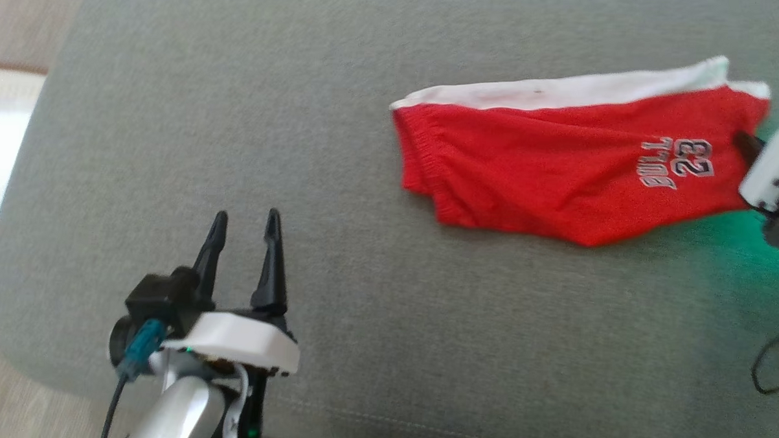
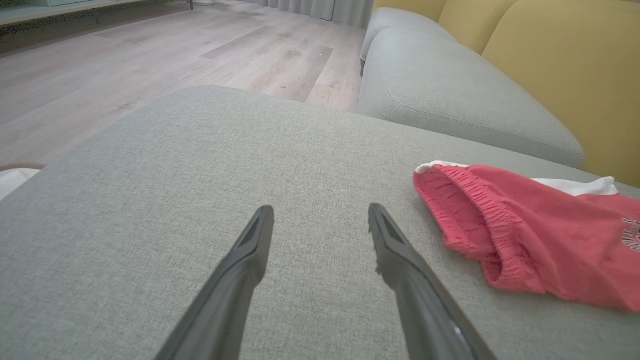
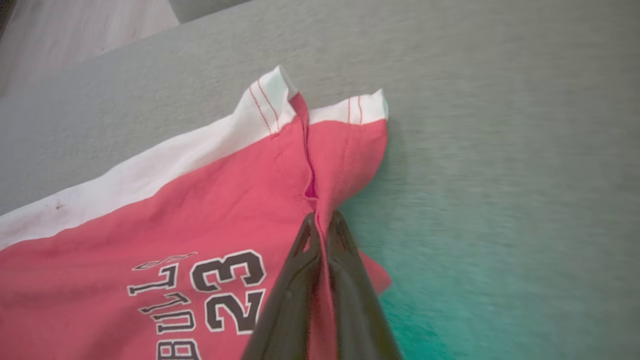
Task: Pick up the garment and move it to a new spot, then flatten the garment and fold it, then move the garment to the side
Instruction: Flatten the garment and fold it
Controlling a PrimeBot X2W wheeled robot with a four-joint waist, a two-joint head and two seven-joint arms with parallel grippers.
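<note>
The garment [image 1: 560,160] is a pair of red shorts with a white side stripe and "BULLS 23" print, lying folded on a grey cushion [image 1: 302,112]. My right gripper [image 1: 745,142] sits at the garment's right end. In the right wrist view its fingers [image 3: 300,280] are pressed together with a ridge of red cloth [image 3: 200,200] pinched between them. My left gripper [image 1: 243,223] stands open over bare cushion at the lower left, well clear of the shorts. In the left wrist view the waistband end of the garment [image 2: 525,230] lies to the right of the open left gripper [image 2: 320,215].
The grey cushion's rounded edge [image 1: 13,245] runs down the left with wood floor [image 2: 150,55] beyond. Another grey seat cushion [image 2: 450,95] and yellow backrests [image 2: 565,65] lie past the garment. A green glow [image 1: 719,243] tints the fabric under the right arm.
</note>
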